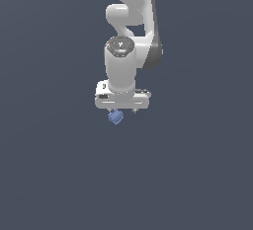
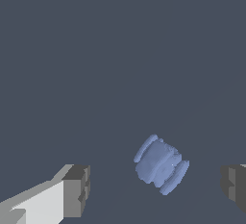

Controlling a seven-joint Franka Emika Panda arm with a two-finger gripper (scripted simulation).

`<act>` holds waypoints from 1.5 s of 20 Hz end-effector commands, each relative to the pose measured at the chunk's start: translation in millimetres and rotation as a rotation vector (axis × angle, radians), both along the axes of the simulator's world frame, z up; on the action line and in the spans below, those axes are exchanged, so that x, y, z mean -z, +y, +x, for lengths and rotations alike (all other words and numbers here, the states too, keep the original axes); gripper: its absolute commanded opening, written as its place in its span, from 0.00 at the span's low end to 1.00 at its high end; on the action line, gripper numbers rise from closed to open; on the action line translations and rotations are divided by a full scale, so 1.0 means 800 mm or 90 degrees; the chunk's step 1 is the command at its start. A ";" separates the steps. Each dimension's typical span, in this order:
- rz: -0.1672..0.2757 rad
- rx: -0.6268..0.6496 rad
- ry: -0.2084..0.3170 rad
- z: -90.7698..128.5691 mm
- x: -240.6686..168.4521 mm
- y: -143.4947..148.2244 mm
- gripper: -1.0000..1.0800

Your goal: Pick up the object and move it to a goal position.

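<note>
The object [image 1: 115, 117] is a tiny blue-periwinkle lumpy block, seen just under the white gripper's hand in the exterior view. In the wrist view the object [image 2: 161, 165] lies on the dark grey floor between the two fingers, nearer the one at the picture's edge. My gripper [image 2: 153, 189] is open, its jaws wide apart on either side of the object and not touching it. One grey fingertip [image 2: 77, 189] shows fully, the other only partly. In the exterior view the fingers are mostly hidden by the hand [image 1: 122, 98].
The white arm [image 1: 129, 21] rises above the gripper toward the top of the exterior view. All around is a plain dark grey surface [image 1: 59, 165].
</note>
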State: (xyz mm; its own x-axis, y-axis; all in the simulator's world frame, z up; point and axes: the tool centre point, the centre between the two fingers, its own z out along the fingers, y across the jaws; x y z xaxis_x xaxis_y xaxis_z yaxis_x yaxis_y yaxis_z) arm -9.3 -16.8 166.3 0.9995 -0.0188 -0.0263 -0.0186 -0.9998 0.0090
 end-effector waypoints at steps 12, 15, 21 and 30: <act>0.012 0.014 -0.030 0.016 -0.026 -0.013 0.96; 0.011 0.011 -0.029 0.015 -0.024 -0.013 0.96; 0.010 -0.014 -0.028 0.012 -0.019 -0.015 0.96; 0.008 -0.104 -0.025 0.001 0.000 -0.023 0.96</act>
State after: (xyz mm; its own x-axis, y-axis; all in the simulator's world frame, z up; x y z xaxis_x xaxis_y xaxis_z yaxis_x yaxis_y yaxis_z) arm -6.3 -33.8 169.3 0.9932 0.1153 0.0151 0.1153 -0.9933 -0.0023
